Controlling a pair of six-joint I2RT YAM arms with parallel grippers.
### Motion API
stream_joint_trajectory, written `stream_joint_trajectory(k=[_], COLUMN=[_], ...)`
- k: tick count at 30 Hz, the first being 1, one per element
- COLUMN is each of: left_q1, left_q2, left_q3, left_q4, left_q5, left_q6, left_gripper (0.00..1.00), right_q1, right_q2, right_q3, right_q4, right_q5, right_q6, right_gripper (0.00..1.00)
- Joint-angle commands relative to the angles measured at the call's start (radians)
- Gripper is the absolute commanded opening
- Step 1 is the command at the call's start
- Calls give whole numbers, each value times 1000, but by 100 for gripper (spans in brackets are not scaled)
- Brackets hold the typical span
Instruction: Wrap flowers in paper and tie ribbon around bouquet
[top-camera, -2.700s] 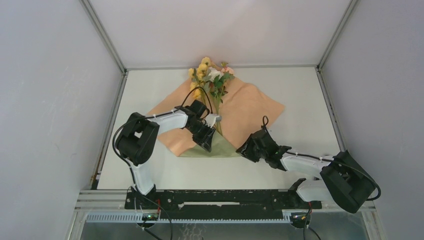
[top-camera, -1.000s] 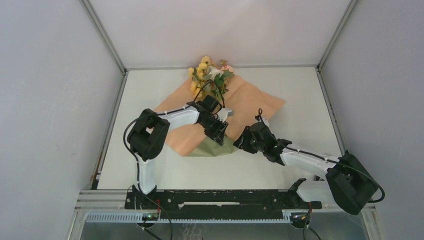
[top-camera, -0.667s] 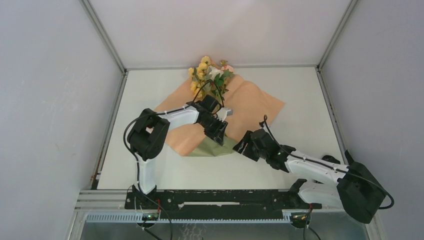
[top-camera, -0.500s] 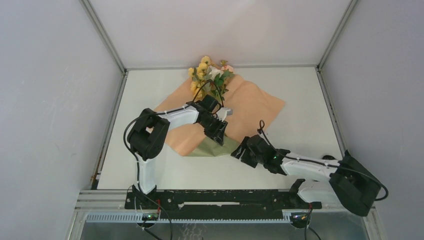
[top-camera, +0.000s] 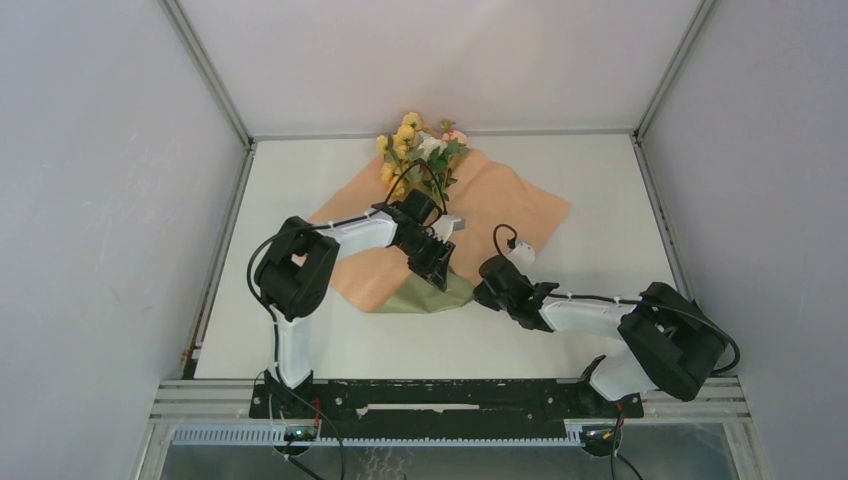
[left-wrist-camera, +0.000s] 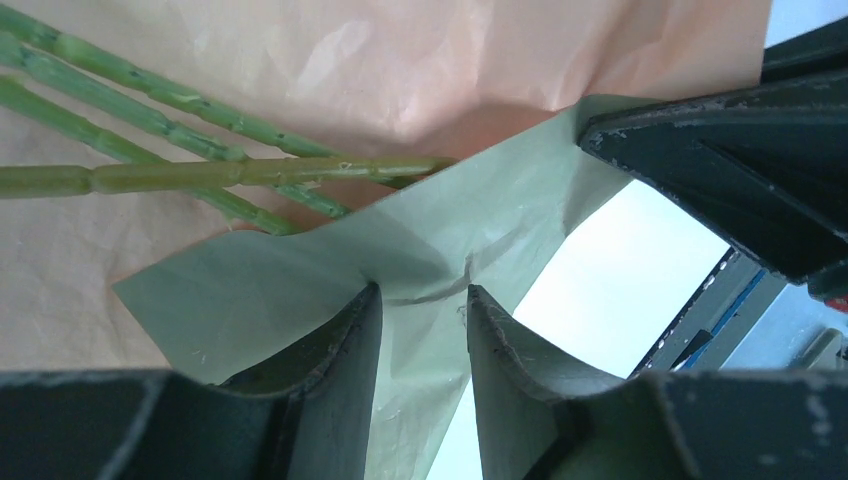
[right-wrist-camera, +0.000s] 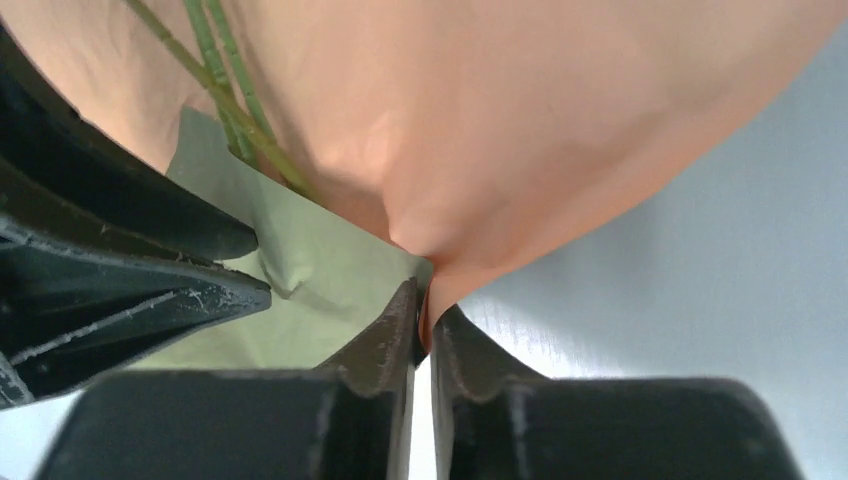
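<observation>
The flowers (top-camera: 420, 150) lie at the far middle of the table, their green stems (left-wrist-camera: 200, 175) running toward me over the paper (top-camera: 500, 210). The paper lies spread out, peach side up, with only its near corner folded over as an olive-green flap (top-camera: 425, 298). My left gripper (top-camera: 441, 270) is open, both fingertips pressed down on that flap (left-wrist-camera: 300, 280) over the stem ends. My right gripper (top-camera: 487, 292) sits just right of the flap. It is shut on a pinched ridge of the paper's peach edge (right-wrist-camera: 445, 275). No ribbon and no wrapped bouquet are in view.
Grey enclosure walls and metal corner posts (top-camera: 210, 75) ring the white table (top-camera: 600, 180). A black mounting rail (top-camera: 430, 395) runs along the near edge. The two grippers stand close together, and the left one's fingers (right-wrist-camera: 150, 265) fill the right wrist view's left side.
My right gripper drew back toward me, opened, then came forward beside the green flap and shut on the paper's edge. The left arm has moved to the right; the flowers have not moved.
</observation>
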Motion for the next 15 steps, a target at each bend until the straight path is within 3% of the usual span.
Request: stream_joint_trajectory(k=[1,5,9,15], left_q1=[20,38,78,134], left_q2=[9,-38,-139,-262], left_q3=[27,60,71,-75], left_q4=[1,-73,-177,-168], left_q5=[-26,3,36,-14], left_q6=[23,84,163,199], left_gripper=[43,49,59,73], right_q1=[41,75,79,110], right_q2=[6,4,-8,1], right_q3=[118,185,199,228], right_q4=[-89,-172,-191,-233], right_q5=[159,232,239,274], right_q6=[-213,-320,-365,-423], right_gripper=[11,0,0,0])
